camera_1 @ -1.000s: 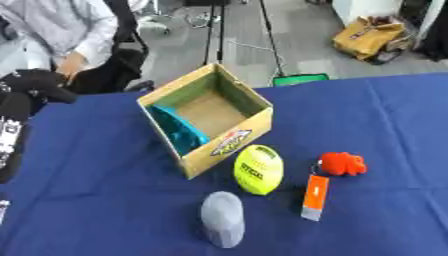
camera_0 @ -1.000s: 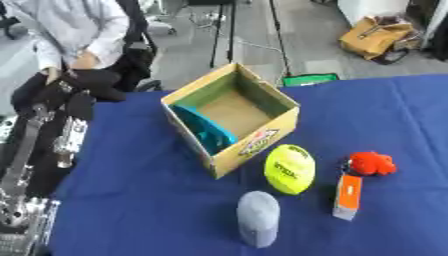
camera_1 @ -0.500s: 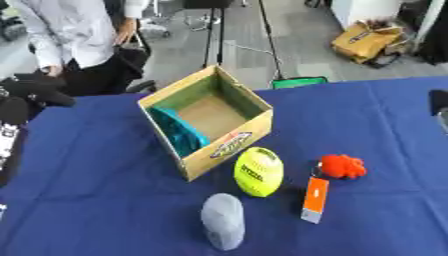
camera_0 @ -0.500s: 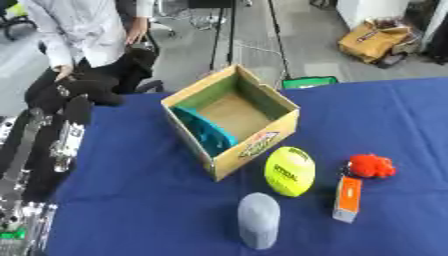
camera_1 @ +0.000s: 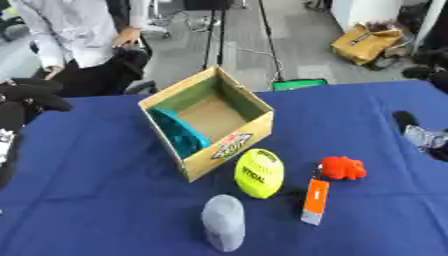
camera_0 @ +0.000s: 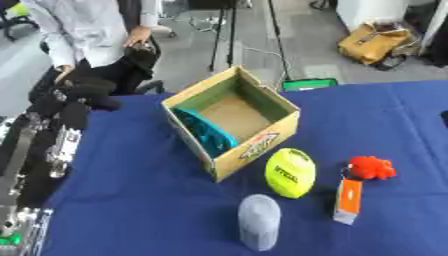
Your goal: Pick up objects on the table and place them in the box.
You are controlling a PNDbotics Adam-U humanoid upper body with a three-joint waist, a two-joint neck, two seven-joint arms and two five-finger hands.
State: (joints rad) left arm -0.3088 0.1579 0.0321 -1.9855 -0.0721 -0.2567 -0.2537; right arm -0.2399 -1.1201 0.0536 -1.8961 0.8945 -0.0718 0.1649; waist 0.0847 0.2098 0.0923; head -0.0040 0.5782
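the box (camera_0: pixel 236 125) sits mid-tabletop (camera_0: pixel 140 200) with a teal thing (camera_0: pixel 206 135) inside. the yellow ball (camera_0: pixel 290 172) lies just beside it. the right robot hand (camera_1: pixel 418 134) is nearer than the left robot hand (camera_0: pixel 74 100); i cannot tell either one's finger state.

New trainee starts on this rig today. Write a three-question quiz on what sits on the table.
1. True or false: the yellow-green ball lies inside the cardboard box.
2. Which thing is already in the box? A) teal object B) red toy C) grey cylinder
3. Fill in: the orange and white item lies just in front of the ____ toy.

Key: 1 false, it rests on the blue cloth beside the box; 2 A; 3 red.
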